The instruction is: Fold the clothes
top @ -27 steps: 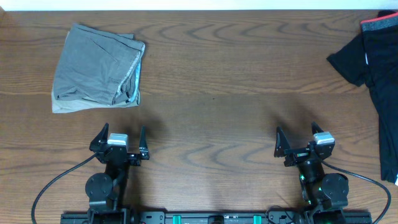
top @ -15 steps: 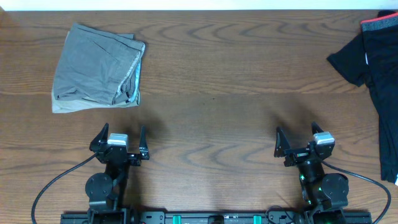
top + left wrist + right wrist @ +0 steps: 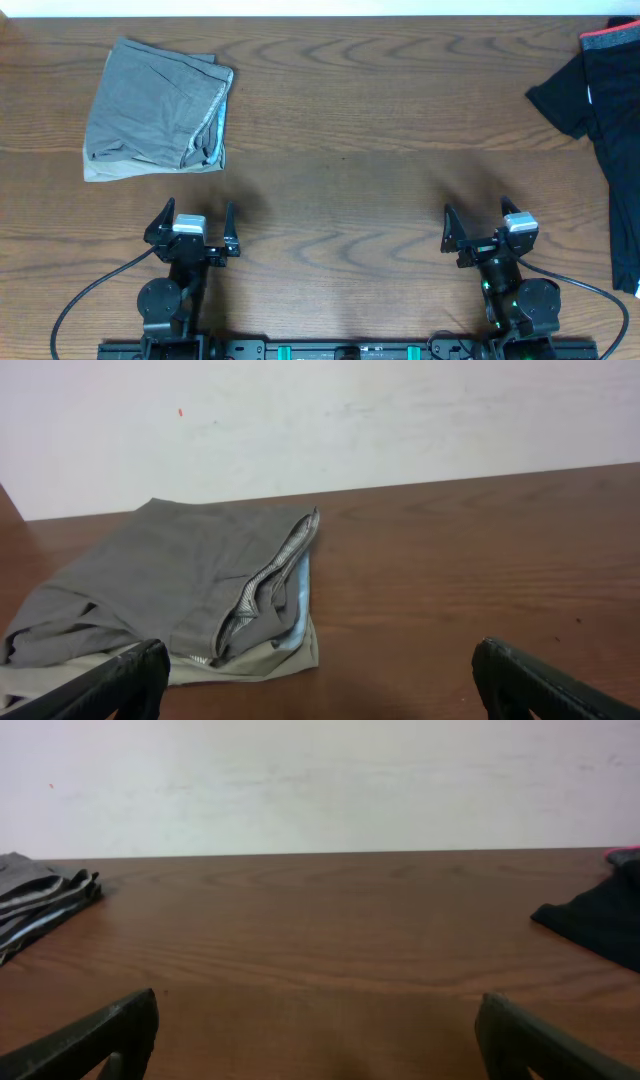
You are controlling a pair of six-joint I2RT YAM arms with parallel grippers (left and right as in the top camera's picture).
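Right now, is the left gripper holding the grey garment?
No, the left gripper is open and empty, apart from the folded grey garment.

A lab-like robot bench: wood-grain table (image 3: 340, 150) against a bare white wall (image 3: 400, 410).

The black garment (image 3: 618, 130) at the worktop's far right corner is cut off by the overhead picture's right edge, only a dark corner of it is shown in the right wrist view, and the grey garment (image 3: 40, 900) is clipped there at the left edge.
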